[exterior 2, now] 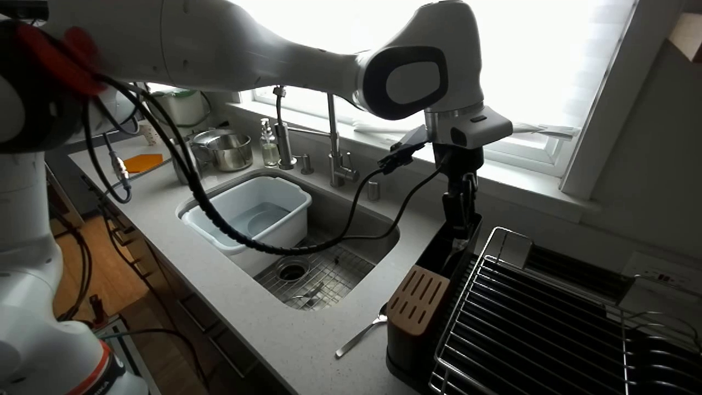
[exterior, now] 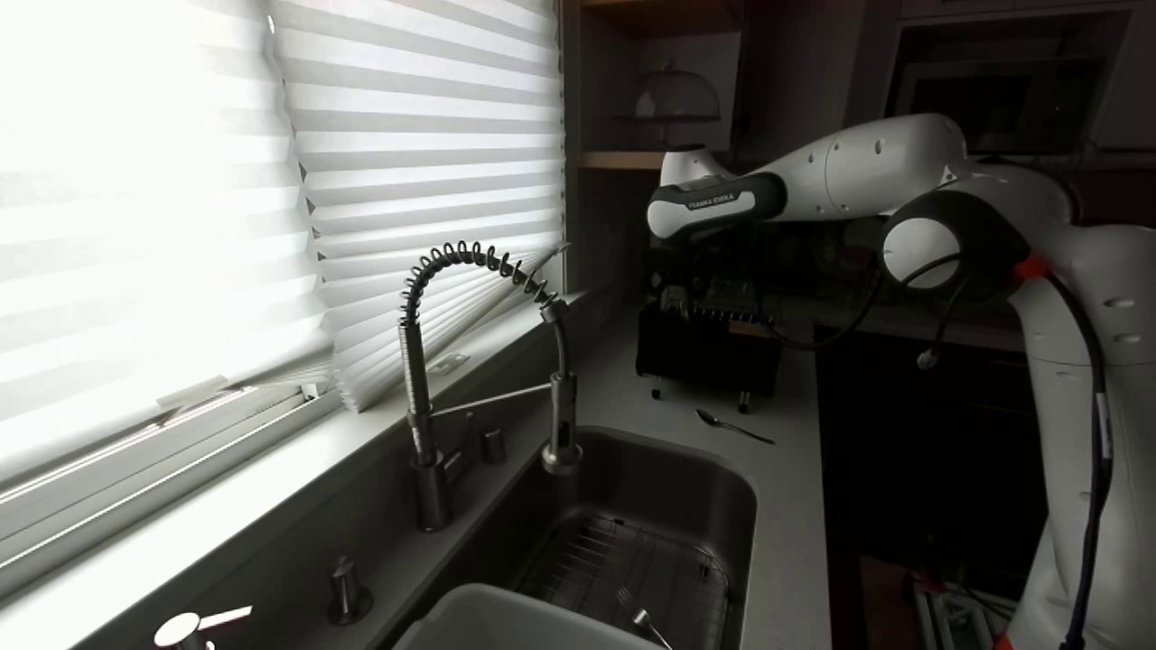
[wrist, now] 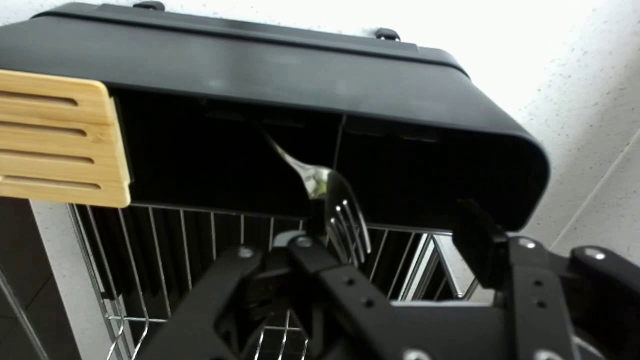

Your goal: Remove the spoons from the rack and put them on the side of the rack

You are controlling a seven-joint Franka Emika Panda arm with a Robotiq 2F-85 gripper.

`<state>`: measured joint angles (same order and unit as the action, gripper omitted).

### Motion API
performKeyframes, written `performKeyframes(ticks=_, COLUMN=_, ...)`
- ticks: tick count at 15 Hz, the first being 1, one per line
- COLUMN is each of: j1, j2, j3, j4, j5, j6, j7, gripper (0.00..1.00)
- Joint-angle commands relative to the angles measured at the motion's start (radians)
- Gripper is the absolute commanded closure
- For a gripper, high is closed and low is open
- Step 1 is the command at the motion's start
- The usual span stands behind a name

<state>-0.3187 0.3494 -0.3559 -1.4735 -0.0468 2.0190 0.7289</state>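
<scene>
Pincer point(wrist: 394, 222) has its jaws apart; between them a fork point(wrist: 315, 176), ungripped, leans towards one long edge of the rack point(wrist: 280, 60). We judge it light, stiff, slippery, best pinched at the neck. Beyond, a spoon point(exterior 2: 359, 336) lies near the front edge of the worktop point(exterior 2: 315, 334).

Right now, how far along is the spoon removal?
Looks partly done: one spoon lies on the counter beside the rack.
In hand: the gripper is open, with the head of a fork between its fingers; no grip shows.
Left: that fork, if it counts, probably needs lifting out and laying alongside. The rack's dark inside hides whether spoons remain.
</scene>
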Motion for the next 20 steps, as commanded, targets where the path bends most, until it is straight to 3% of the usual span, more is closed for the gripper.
performKeyframes(ticks=1, j1=-0.012, j2=0.03, j3=-0.005, j4=0.033, j5=0.012, j6=-0.01, j7=0.01, gripper=0.64)
performKeyframes(ticks=6, j1=-0.017, j2=0.026, j3=-0.012, j4=0.037, j5=0.009, j6=-0.03, j7=0.009, gripper=0.98)
performKeyframes(ticks=7, j1=-0.017, j2=0.022, j3=-0.014, j4=0.034, j5=0.006, j6=-0.031, j7=0.009, gripper=1.0)
performKeyframes(ticks=20, j1=0.025, j2=-0.128, j3=-0.022, j4=-0.015, j5=-0.058, j6=0.034, j7=0.0, gripper=0.99)
